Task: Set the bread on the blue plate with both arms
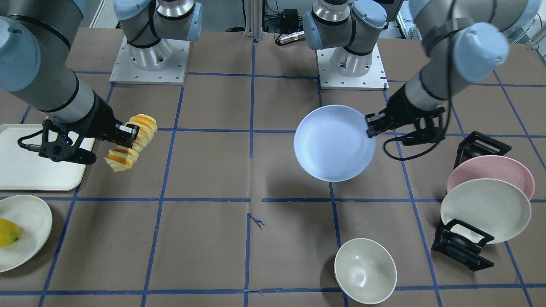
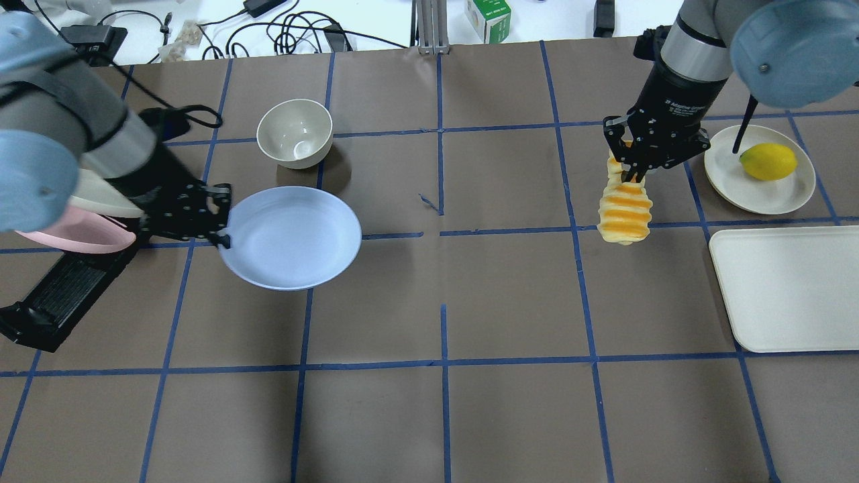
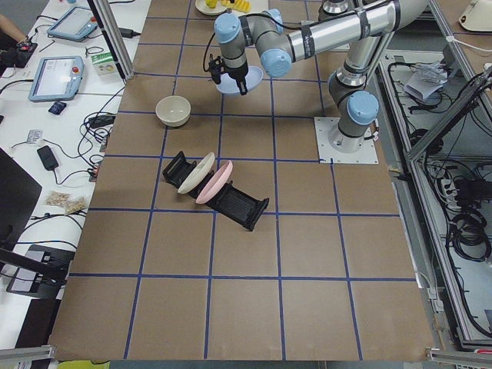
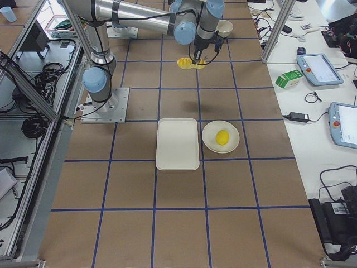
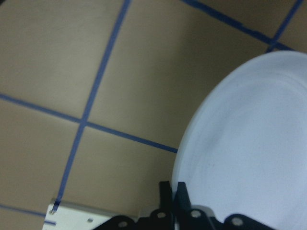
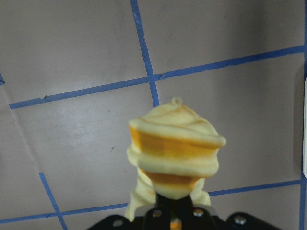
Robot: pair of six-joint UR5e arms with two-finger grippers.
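Note:
My left gripper (image 2: pixel 223 235) is shut on the rim of the blue plate (image 2: pixel 292 236) and holds it level above the table; the plate also shows in the front view (image 1: pixel 335 143) and in the left wrist view (image 5: pixel 254 143). My right gripper (image 2: pixel 631 176) is shut on the bread (image 2: pixel 625 211), a yellow-orange ridged loaf that hangs from the fingers above the table. The bread also shows in the front view (image 1: pixel 132 143) and fills the lower middle of the right wrist view (image 6: pixel 175 153). Plate and bread are far apart, on opposite halves of the table.
A cream bowl (image 2: pixel 295 133) stands behind the blue plate. A black rack (image 1: pixel 463 245) holds a pink plate (image 1: pixel 490 172) and a cream plate (image 1: pixel 486 209). A white tray (image 2: pixel 785 288) and a cream plate with a lemon (image 2: pixel 768 161) lie at the right arm's side.

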